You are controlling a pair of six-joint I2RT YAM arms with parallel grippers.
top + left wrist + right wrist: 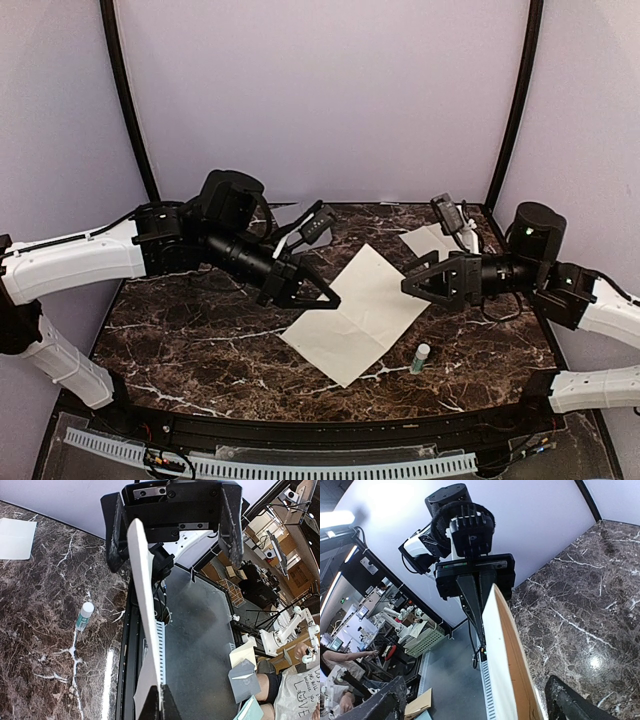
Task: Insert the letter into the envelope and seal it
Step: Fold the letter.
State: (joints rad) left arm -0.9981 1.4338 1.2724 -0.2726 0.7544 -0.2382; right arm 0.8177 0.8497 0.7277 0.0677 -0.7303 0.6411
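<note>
Left gripper (pixel 325 297): fingers clamped tight on the upper-left edge of the letter, probably to hold the sheet steady so the other arm can take its far edge
Letter (pixel 365 312): 1 cream sheet, unfolded with creases showing, stretched between the 2 grippers over the middle of the dark marble table (pixel 200 340); both wrist views catch it edge-on, so it looks lifted off the tabletop rather than lying flat; it is not in the envelope
Right gripper (pixel 408 285): jaws spread wide, 1 finger on each side of the letter's right edge and neither touching it; the right wrist view shows its fingers (pixel 385 705) well apart with the paper running between them; this reads as lining up for a second grip, likely to fold the sheet
Glue stick (pixel 421 357): 1 small white tube with a green band, standing on the table just beside the letter's near right edge, probably waiting for the sealing step
Envelopes (pixel 428 240): 1 pale flat piece at the back right of the table, partly hidden behind the right arm, and 1 grey one at the back left, both apart from the letter
Count: 2 grippers, 1 letter, 2 envelopes, 1 glue stick
</note>
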